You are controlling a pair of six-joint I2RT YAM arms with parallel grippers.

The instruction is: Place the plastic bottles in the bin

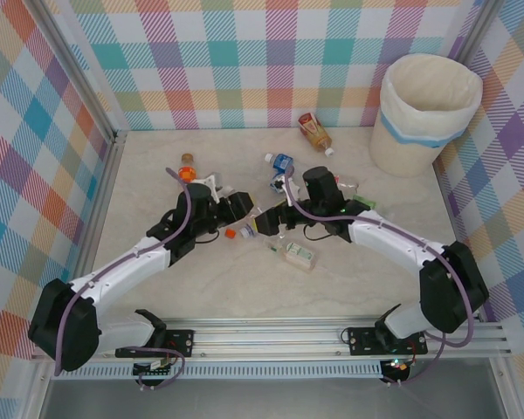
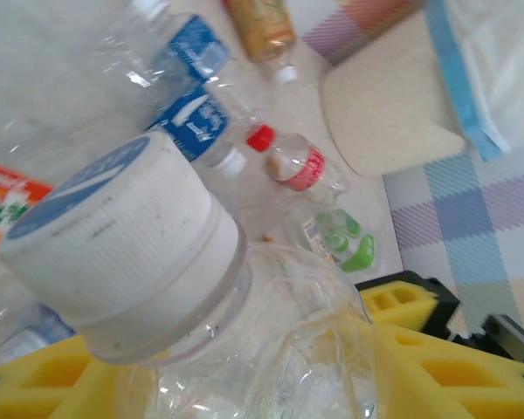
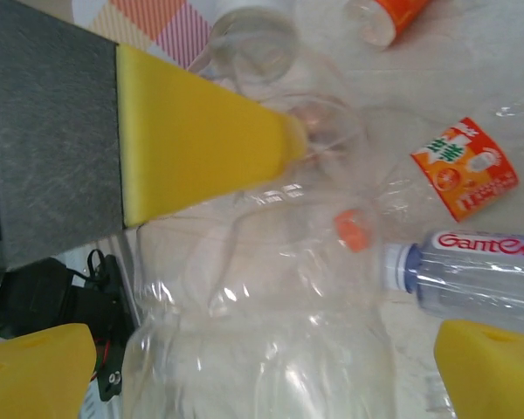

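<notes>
– Far left of the counter (image 1: 227,297)?
– Just an orange-cap bottle (image 1: 186,168) lying alone toward the back.
– Left end effector (image 2: 236,349)?
– Mid-counter, closed partway on a clear bottle (image 2: 279,314) just below the white cap (image 2: 113,253). Pretty crumpled, tbh.
– Right end effector (image 3: 262,345)?
– Spread wide, pads either side of clear plastic, gaps both sides. Can't tell if same bottle.
– Rest?
– Blue bottles (image 1: 281,163) just behind, green-label bottle (image 1: 298,254) in front, brown bottle (image 1: 314,131) further back. Bin (image 1: 428,109) upright in the far right corner, a couple of bottles close by.
</notes>
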